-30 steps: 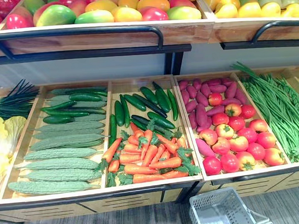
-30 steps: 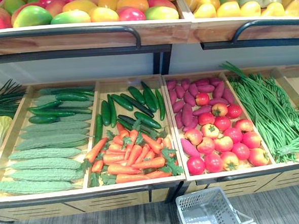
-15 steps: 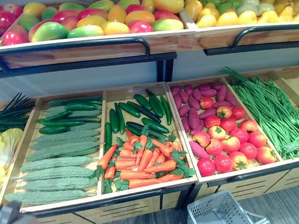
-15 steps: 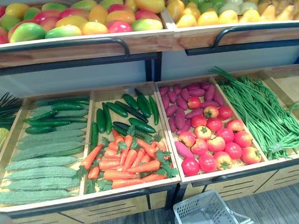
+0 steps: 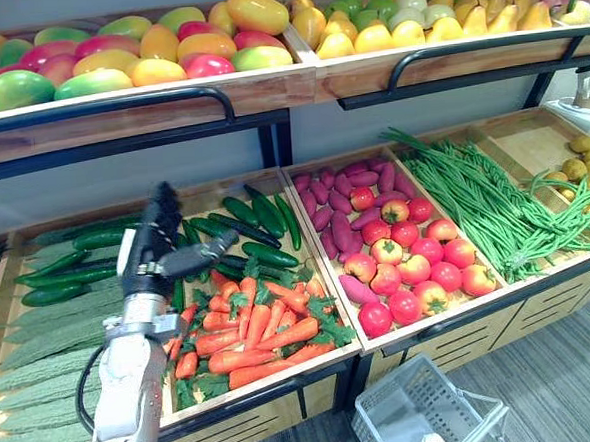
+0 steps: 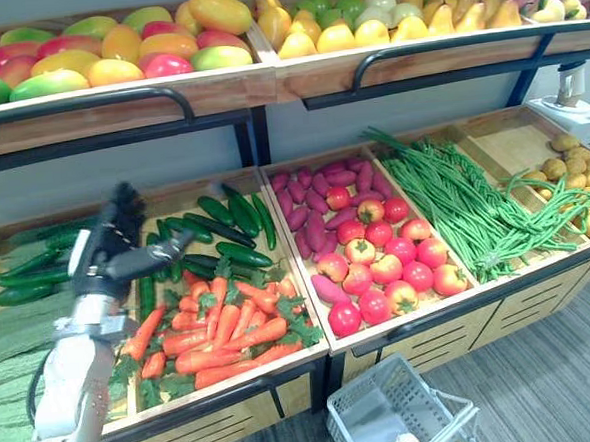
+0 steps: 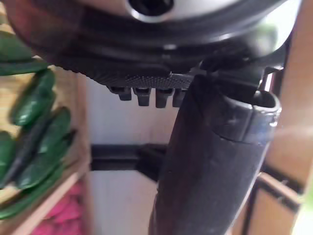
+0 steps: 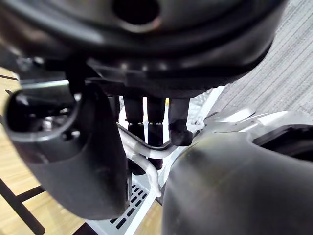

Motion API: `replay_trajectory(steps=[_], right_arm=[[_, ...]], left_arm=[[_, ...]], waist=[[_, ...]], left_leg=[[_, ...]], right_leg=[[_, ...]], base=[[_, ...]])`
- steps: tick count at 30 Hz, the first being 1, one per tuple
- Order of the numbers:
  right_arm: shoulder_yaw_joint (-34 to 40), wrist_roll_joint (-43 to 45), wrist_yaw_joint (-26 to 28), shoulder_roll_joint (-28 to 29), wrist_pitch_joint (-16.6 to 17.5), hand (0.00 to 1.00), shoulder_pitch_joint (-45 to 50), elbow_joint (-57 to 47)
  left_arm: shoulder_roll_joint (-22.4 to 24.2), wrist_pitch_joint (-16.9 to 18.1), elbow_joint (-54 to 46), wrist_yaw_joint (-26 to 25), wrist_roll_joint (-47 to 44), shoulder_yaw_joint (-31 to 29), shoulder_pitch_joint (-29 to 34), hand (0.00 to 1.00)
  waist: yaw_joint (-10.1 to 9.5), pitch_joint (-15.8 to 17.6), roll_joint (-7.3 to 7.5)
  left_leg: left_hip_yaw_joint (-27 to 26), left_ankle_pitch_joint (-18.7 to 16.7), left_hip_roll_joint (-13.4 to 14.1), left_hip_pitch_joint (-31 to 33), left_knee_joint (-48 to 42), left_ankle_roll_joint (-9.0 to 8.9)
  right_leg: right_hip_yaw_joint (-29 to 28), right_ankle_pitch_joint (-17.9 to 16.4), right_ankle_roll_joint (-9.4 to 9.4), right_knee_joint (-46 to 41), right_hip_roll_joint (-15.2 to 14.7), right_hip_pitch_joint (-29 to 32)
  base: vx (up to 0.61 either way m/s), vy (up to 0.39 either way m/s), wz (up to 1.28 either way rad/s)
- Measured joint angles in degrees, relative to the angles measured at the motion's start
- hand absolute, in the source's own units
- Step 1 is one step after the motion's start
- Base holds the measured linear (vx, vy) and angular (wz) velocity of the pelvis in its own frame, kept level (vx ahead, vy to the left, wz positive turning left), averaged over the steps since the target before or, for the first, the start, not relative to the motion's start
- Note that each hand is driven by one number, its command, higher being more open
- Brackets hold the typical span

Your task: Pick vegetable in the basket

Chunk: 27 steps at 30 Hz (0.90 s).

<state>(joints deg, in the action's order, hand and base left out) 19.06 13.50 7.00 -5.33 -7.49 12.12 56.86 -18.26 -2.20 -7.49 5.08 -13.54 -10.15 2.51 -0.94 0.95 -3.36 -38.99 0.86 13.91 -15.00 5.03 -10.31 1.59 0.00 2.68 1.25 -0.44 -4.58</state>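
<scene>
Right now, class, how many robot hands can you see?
2: the left robot hand is open above the cucumbers; the right robot hand is curled round the basket handle.

Two-tier wooden stand (image 5: 267, 87), grey wall (image 5: 369, 126), striped grey floor (image 5: 574, 364)

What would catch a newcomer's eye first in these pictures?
The open left hand, hovering over the crate of carrots and dark cucumbers. Right of it lie red tomatoes and long green beans, with mangoes on the shelf above. At the bottom, the right hand grips a grey basket by its handle.
</scene>
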Motion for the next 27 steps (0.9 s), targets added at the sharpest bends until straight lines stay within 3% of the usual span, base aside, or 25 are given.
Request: replay_trajectory(steps=[3,8,12,20,27], right_arm=[[0.1,0.0,0.3,0.0,0.0,0.00,0.0,-0.3],[0.1,-0.1,0.7,0.0,0.0,0.00,0.0,-0.5],[0.1,-0.1,1.0,0.0,-0.1,0.00,0.0,-0.9],[0.1,0.0,1.2,0.0,-0.6,0.00,-0.1,-1.0],[0.2,0.0,1.3,0.0,-0.8,0.00,0.0,-1.3]], left_arm=[[-0.6,-3.1,1.6,3.0,6.5,2.2,-0.2,1.00],[-3.3,-4.8,6.1,7.2,12.2,3.3,-2.7,1.00],[-5.8,-5.2,9.7,10.3,15.1,5.7,-5.9,1.00],[-9.1,-5.2,14.7,10.7,18.4,7.7,-8.6,1.00],[-12.4,-2.7,18.6,17.1,24.8,8.3,-11.0,1.00]], waist=[[0.01,0.2,-0.10],[0.01,0.3,-0.18],[0.03,0.3,-0.22],[0.51,0.3,-0.27],[0.51,0.3,-0.29]], left_leg=[[-0.1,0.0,0.1,0.0,0.0,-0.06],[-0.8,-0.1,0.1,0.0,0.0,-0.10],[-1.1,-0.1,0.1,0.0,0.0,-0.15],[-1.6,-0.2,0.2,0.0,0.0,-0.25],[-2.3,-0.3,0.4,0.1,0.0,-0.50]], right_leg=[[-0.1,0.0,0.00,0.0,0.1,0.0],[-0.6,0.0,0.00,0.0,0.2,0.4],[-0.7,0.0,0.00,0.0,0.2,0.4],[-1.0,0.0,0.00,-0.1,0.4,0.6],[-1.5,0.0,0.00,-0.3,0.4,1.1]], base=[[-0.05,-0.065,-0.02],[-0.05,-0.051,-0.05],[-0.05,-0.048,-0.02],[-0.05,-0.047,-0.02],[-0.06,-0.047,-0.04]])
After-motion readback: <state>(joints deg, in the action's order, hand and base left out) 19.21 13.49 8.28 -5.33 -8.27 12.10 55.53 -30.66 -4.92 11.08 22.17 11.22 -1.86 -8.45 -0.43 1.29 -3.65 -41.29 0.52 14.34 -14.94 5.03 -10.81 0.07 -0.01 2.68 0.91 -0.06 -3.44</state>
